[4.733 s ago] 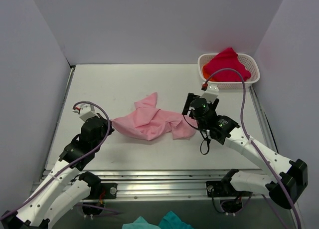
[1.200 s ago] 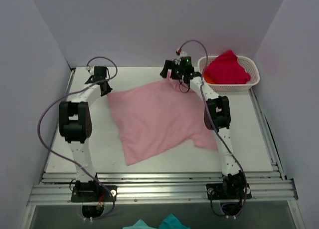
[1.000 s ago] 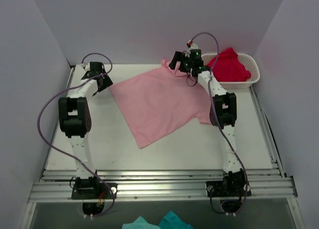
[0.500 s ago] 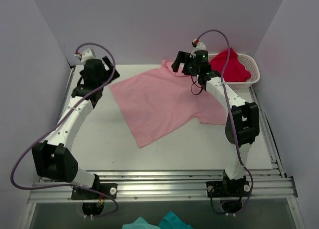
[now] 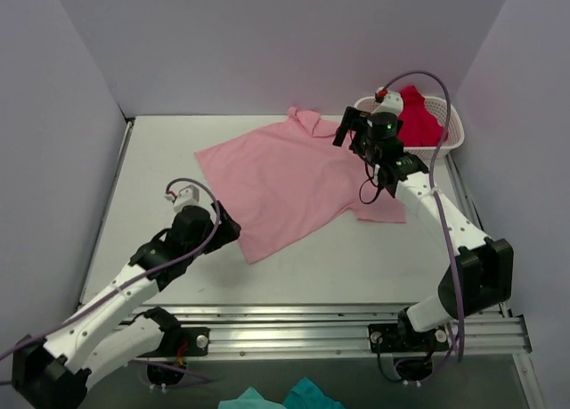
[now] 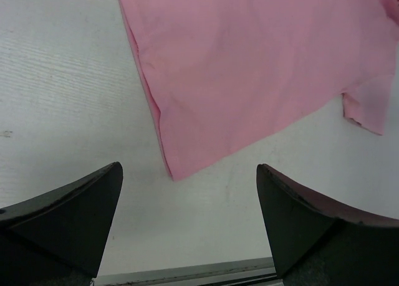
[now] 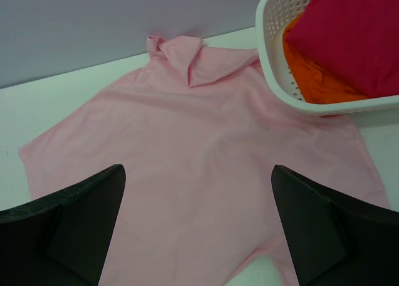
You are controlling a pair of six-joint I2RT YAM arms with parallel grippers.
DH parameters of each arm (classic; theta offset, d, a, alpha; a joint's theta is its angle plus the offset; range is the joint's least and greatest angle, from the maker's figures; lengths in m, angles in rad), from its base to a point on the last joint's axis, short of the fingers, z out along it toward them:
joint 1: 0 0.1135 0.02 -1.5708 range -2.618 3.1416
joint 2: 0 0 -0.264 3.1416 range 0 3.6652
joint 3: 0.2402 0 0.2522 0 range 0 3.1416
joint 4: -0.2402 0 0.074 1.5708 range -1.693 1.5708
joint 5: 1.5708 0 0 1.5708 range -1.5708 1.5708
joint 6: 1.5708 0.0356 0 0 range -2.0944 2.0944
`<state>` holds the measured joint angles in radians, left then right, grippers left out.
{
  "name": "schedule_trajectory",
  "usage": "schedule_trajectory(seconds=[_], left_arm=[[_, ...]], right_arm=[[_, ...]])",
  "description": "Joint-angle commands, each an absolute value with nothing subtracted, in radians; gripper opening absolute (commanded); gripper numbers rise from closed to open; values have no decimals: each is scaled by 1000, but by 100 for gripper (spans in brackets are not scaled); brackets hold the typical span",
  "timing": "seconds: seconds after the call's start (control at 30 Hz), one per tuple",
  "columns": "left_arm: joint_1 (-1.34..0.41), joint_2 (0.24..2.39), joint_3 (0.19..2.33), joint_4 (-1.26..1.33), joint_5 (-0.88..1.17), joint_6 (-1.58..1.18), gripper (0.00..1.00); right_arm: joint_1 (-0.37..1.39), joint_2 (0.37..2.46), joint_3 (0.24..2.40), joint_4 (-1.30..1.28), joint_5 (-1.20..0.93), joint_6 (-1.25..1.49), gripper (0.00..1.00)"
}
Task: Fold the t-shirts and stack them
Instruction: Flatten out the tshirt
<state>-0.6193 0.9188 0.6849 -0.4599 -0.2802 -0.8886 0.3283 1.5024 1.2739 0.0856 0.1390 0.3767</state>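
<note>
— So, what are the two tools doing?

— Both are spread wide with nothing in them. The left gripper (image 6: 187, 171) hangs over the table (image 5: 151, 159). The nearest corner of the pink t-shirt (image 5: 285, 173) lies just ahead of it, between the lines of its two fingers. The rest of the cloth runs away from it, forward and to its right.

— Is it touching the cloth?

— No, it's clear of it. One short sleeve (image 6: 368, 111) shows ahead of its right finger.

— And the other one?

— The right gripper (image 7: 196, 169) hovers above the far right part of that same shirt. Its jaws are apart, and the pink cloth lies flat below and ahead of it. Straight ahead, at the shirt's far edge, a bit of cloth (image 7: 177, 55) is folded back on itself. Collar or sleeve, I can't tell.

— Where's the red t-shirt (image 7: 355, 30)?

— Ahead and to the right of that gripper, piled in the white basket (image 7: 274, 80) on top of something orange (image 7: 312, 80). The basket sits right at the pink shirt's edge. Whether it rests on the cloth, I can't tell.
</note>
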Motion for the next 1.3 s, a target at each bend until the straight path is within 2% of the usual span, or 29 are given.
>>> schedule_trajectory(seconds=[0.0,0.1,0.33,0.67,0.87,0.97,1.0,1.1,1.13,1.27], left_arm=[[-629,818,620,-505,-264,-980,98],[-652,808,568,-457,-232,-994,100],[-692,960,462,-233,-155,-1057,100],[-722,1204,454,-8,-155,-1088,100],[-727,1322,480,80,-135,-1077,79],[-729,1353,482,104,-124,-1077,51],[-730,1365,479,107,-126,-1075,34],[-732,1381,479,109,-130,-1074,13],[-733,1382,479,107,-132,-1072,2],[-729,1347,485,51,-150,-1052,2]], right_arm=[[327,1390,1224,72,216,403,100],[327,1346,1207,43,227,413,100],[327,1267,1186,-60,288,420,100],[325,1210,1154,-90,313,405,100],[324,1219,1144,-89,324,393,100],[321,1220,1138,-84,336,388,100],[318,1220,1137,-84,337,387,100],[313,1223,1132,-77,339,384,100],[313,1224,1128,-75,339,383,100],[311,1238,1121,-66,334,383,100]])
